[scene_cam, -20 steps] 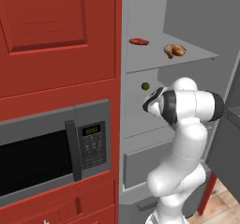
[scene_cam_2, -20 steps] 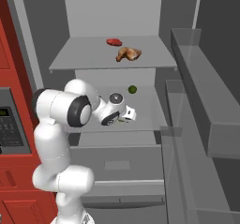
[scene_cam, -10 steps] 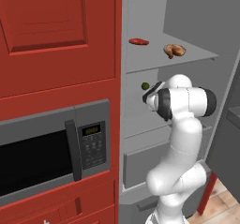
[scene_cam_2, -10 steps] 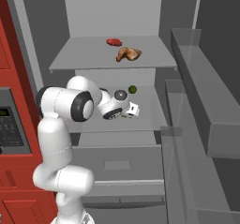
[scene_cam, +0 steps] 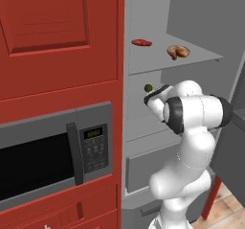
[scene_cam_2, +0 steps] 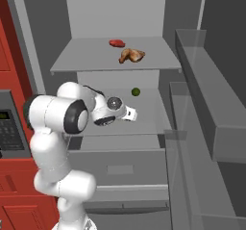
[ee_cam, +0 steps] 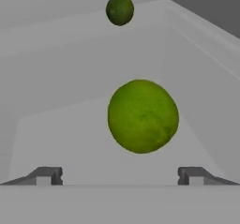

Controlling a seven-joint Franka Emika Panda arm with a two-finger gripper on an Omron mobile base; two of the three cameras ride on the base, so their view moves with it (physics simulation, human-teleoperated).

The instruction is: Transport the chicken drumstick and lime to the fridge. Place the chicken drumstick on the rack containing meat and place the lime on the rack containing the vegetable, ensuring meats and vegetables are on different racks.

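Observation:
The lime (ee_cam: 143, 116) lies on the fridge's second shelf (scene_cam_2: 154, 109), just ahead of my gripper (ee_cam: 119, 176) and clear of both fingertips (ee_cam: 45, 175). The gripper is open. Further back on the same shelf sits the small dark green vegetable (ee_cam: 119, 10) (scene_cam_2: 136, 92) (scene_cam: 148, 87). On the top shelf (scene_cam_2: 81, 56) the golden-brown chicken drumstick (scene_cam_2: 131, 56) (scene_cam: 178, 51) rests beside the flat red meat (scene_cam_2: 116, 43) (scene_cam: 141, 42). My gripper (scene_cam_2: 130, 113) reaches in over the second shelf of the fridge (scene_cam_2: 96, 12), and the hand (scene_cam: 157, 97) hides the lime in the left base view.
The open fridge door (scene_cam_2: 211, 108) with its shelf bins stands on the right. A closed drawer (scene_cam_2: 120, 166) sits below the second shelf. A microwave (scene_cam: 43, 161) set in red cabinets (scene_cam: 57, 31) borders the fridge on the left.
The jaws have spread wide and the lime is free of them. The forearm has moved back and down a little while the hand stayed over the second shelf.

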